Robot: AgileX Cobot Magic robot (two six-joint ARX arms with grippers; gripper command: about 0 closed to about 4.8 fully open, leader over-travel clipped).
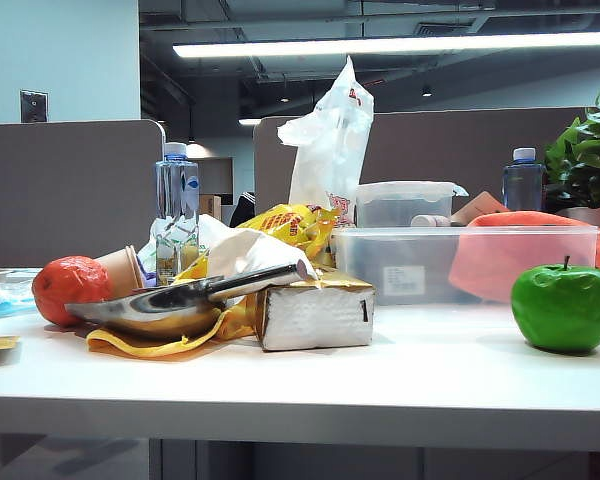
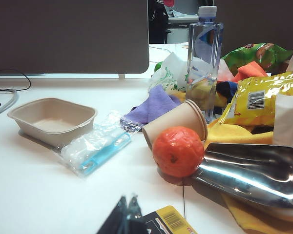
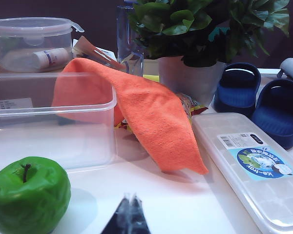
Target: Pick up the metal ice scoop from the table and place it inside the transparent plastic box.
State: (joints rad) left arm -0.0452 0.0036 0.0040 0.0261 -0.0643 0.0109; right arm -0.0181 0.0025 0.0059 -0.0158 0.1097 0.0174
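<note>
Scoop (image 1: pixel 170 305) on table (image 1: pixel 400 375), claws (image 2: pixel 127 207) (image 3: pixel 131 204) closed

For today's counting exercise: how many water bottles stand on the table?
2: one water bottle behind the paper cup at left, another beside the potted plant at right. Clutter may hide more.

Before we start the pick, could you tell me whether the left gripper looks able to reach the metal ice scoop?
Probably yes: the shut left gripper faces the metal ice scoop, whose top lies uncovered, though the orange crowds its bowl.
</note>
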